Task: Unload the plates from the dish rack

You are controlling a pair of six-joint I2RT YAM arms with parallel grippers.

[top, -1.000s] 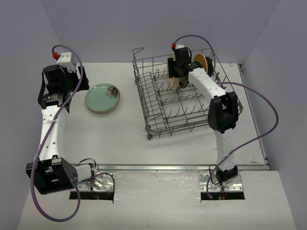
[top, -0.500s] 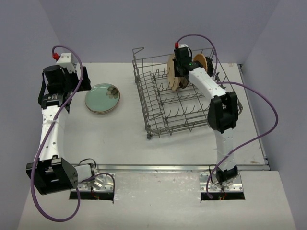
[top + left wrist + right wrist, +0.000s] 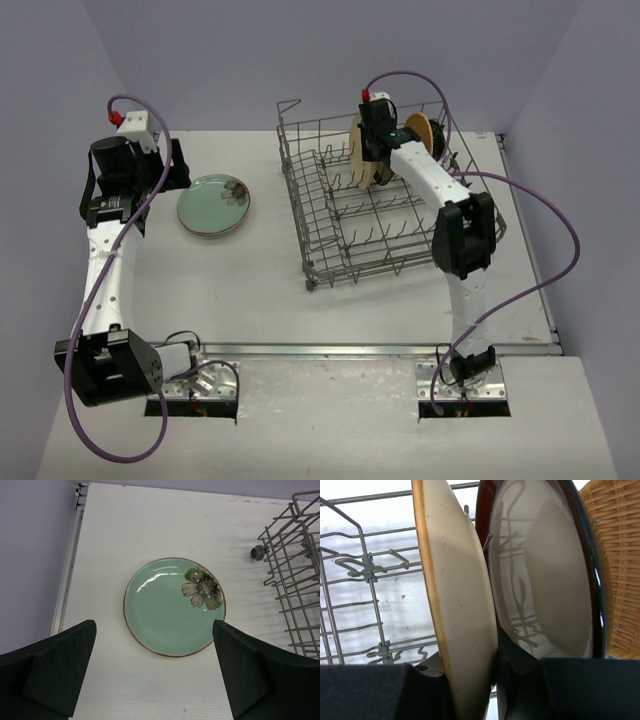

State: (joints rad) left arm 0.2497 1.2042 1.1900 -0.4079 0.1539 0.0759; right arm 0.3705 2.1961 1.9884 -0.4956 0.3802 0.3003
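Note:
The grey wire dish rack (image 3: 340, 225) stands at the table's back right. My right gripper (image 3: 368, 150) is shut on the cream plate (image 3: 455, 595), which stands on edge above the rack's far rows (image 3: 356, 150). A dark brown glossy plate (image 3: 545, 580) stands right behind it, and an orange-tan woven plate (image 3: 617, 565) beyond that. A mint green plate (image 3: 214, 204) with a flower lies flat on the table, on top of other plates. My left gripper (image 3: 155, 680) is open and empty, hovering above the green plate (image 3: 172, 607).
The rack's corner wheel (image 3: 257, 553) and wire side (image 3: 300, 580) show at the right of the left wrist view. The table's left edge (image 3: 67, 570) meets the purple wall. The rack's raised corner loop (image 3: 288, 104) is at its far left.
My right gripper has closed on the cream plate. The left arm has not moved.

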